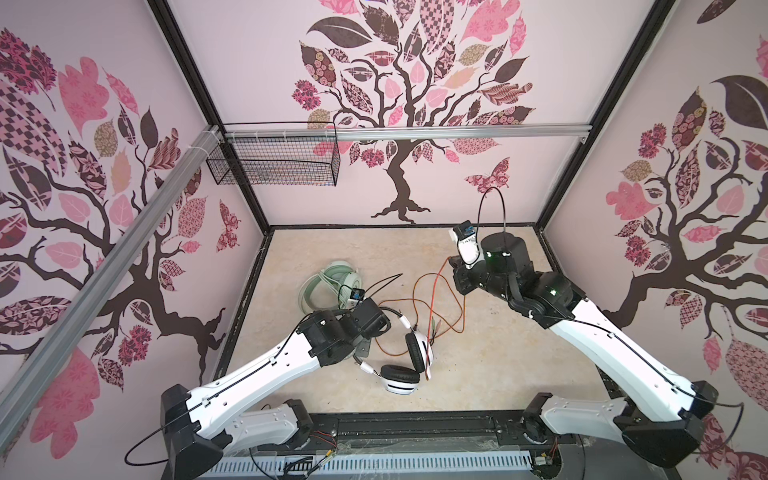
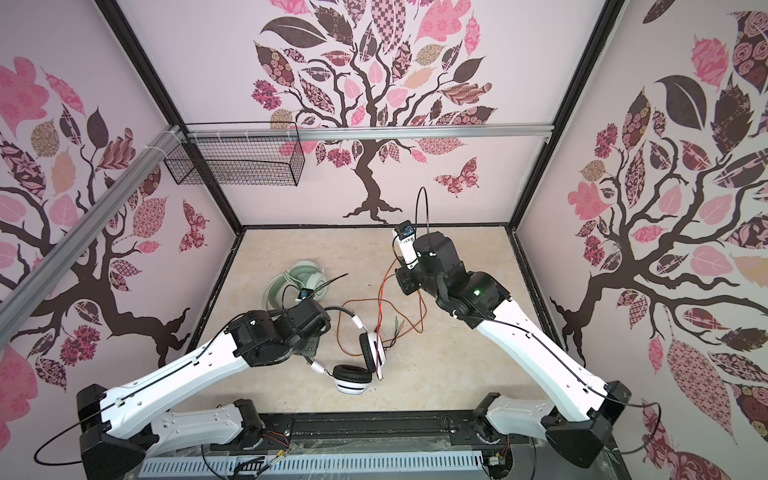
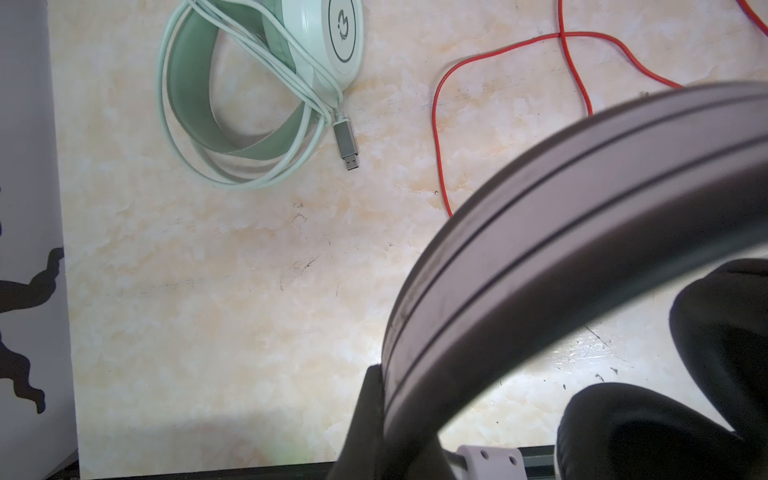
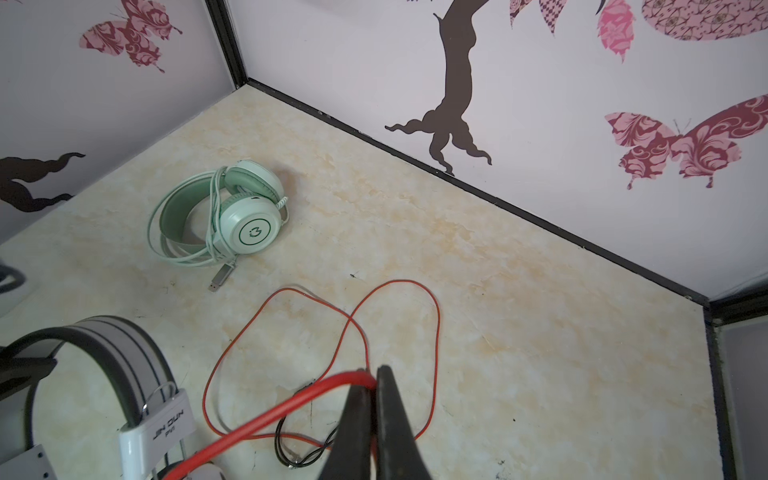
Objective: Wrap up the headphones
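Steadying the white headset mid-table, our left gripper clamps its headband, so our right gripper, pinched on the red cable, can wind it. We judge the green headset, behind, already wrapped.

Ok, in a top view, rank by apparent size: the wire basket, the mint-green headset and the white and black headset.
1. Wire basket, largest, though it hangs higher, nearer the camera.
2. White and black headset.
3. Mint-green headset, smallest, partly hidden behind the left arm.
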You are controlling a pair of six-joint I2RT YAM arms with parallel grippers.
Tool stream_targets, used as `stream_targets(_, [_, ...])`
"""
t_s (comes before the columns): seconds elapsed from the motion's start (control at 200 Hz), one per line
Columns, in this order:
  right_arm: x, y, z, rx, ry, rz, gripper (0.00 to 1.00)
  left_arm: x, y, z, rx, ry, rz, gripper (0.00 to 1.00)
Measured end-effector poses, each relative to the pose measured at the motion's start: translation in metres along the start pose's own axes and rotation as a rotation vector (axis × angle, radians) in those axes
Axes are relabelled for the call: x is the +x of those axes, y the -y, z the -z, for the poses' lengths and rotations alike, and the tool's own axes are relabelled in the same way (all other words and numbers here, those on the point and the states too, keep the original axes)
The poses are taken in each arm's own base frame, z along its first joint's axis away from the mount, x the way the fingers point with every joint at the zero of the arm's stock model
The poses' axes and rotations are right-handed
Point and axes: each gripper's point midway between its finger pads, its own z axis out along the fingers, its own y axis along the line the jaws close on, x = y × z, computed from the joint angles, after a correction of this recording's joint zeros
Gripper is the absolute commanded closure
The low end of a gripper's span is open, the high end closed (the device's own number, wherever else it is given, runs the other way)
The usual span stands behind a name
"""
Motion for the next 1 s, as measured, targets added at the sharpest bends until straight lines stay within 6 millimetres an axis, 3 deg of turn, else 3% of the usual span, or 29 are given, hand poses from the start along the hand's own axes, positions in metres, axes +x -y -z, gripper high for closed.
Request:
stream_targets(0.12, [-0.008,-0.004,0.021,-0.049,0.056,-0.019,1.0,-0.005,-0.002,0.003,-0.006,0.016,0.0,1.0])
stream_targets(0.23, [-0.007,-0.021,0.032,-0.148,0.096,-0.02,1.0,-0.007,0.0,0.005,0.002,0.019,0.003,1.0])
stream_targets(0.4, [0.018,-0.072,0.023,-0.28,0.043,0.054,1.0,-0.006,0.006,0.003,0.017,-0.001,0.001,1.0])
stream_targets(0.475, [0.033,-0.083,0.011,-0.298,0.004,0.071,1.0,-0.004,0.008,0.002,0.029,-0.013,-0.001,1.0])
stream_targets(0.67, [0.057,-0.077,-0.032,-0.226,-0.091,0.078,1.0,-0.002,0.016,0.007,0.088,-0.024,0.009,1.0])
stream_targets(0.775, [0.074,-0.06,-0.056,-0.176,-0.132,0.036,1.0,-0.003,0.017,0.015,0.129,-0.005,0.025,1.0])
stream_targets(0.915, [0.106,-0.032,-0.071,-0.097,-0.195,-0.03,1.0,-0.005,0.015,0.027,0.171,0.023,0.046,1.0])
stream_targets(1.0, [0.12,-0.028,-0.075,-0.08,-0.222,-0.047,1.0,-0.005,0.014,0.033,0.189,0.035,0.056,1.0])
